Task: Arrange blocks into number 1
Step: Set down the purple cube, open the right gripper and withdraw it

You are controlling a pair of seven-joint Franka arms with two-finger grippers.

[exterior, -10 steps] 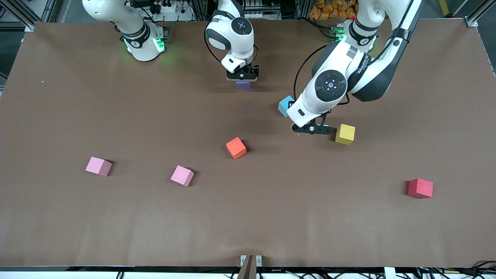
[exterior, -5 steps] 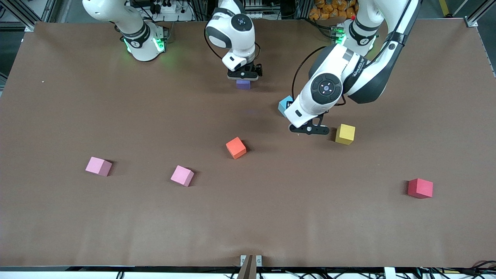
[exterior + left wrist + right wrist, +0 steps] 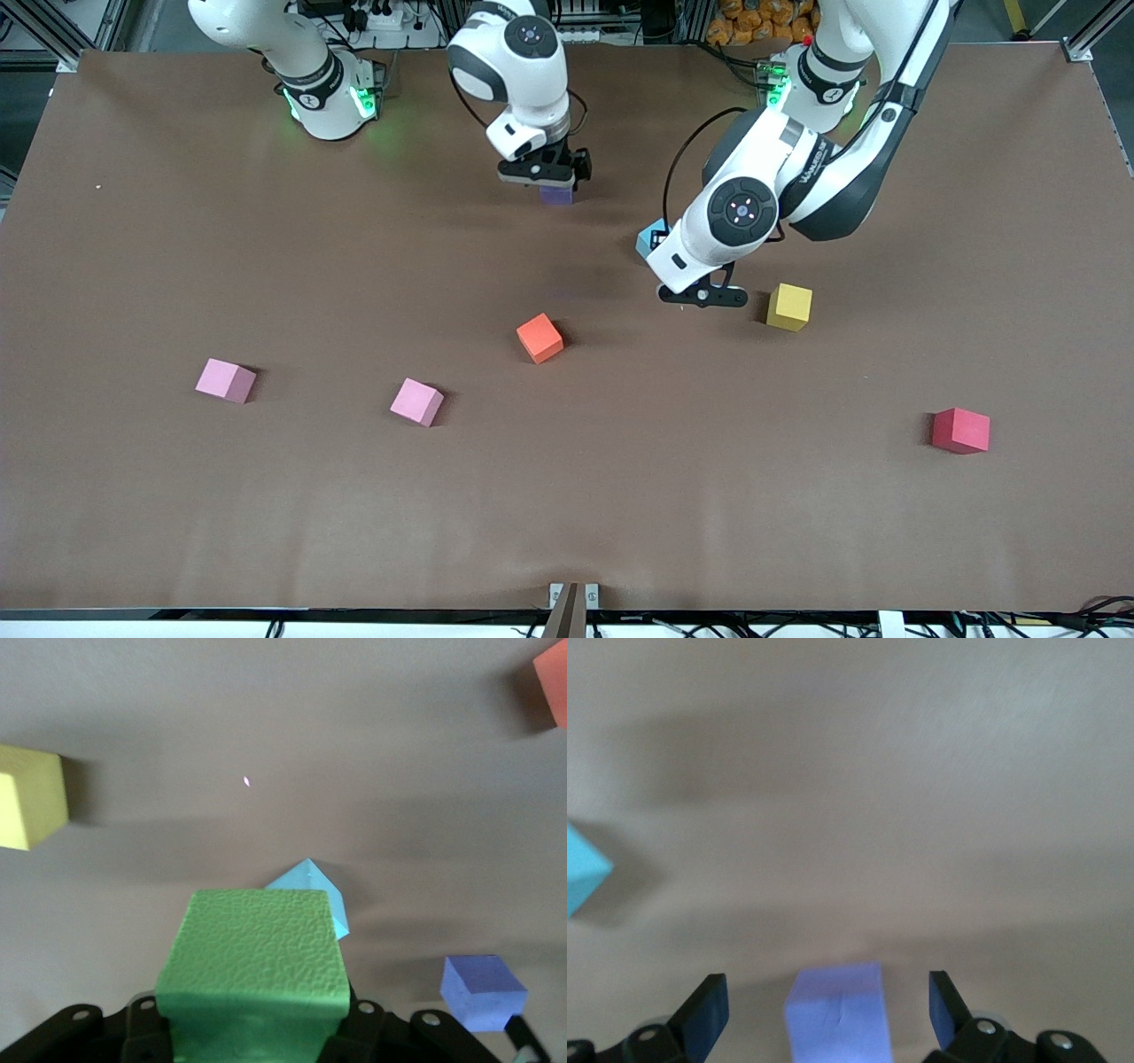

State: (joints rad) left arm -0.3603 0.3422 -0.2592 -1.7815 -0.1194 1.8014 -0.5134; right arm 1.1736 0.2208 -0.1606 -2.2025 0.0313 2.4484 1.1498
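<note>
My left gripper point(image 3: 705, 296) is shut on a green block point(image 3: 253, 964) and hangs over the table between the light blue block point(image 3: 649, 239) and the yellow block point(image 3: 788, 307). The front view hides the green block under the hand. My right gripper point(image 3: 543, 174) is open just above the purple block point(image 3: 557, 196), which rests on the table between the spread fingers point(image 3: 706, 1012) untouched. In the left wrist view, the light blue block point(image 3: 312, 893) lies past the green one, with the purple block point(image 3: 483, 992) to one side.
An orange block point(image 3: 539, 338) lies mid-table, nearer the front camera. Two pink blocks point(image 3: 226, 380) point(image 3: 416, 401) sit toward the right arm's end, and a red block point(image 3: 960, 431) toward the left arm's end. Bare brown table point(image 3: 567, 505) stretches along the front.
The right gripper has opened fully and risen off the purple block, drifting a little toward its own end. The left hand with the green block edged slightly toward the light blue block.
</note>
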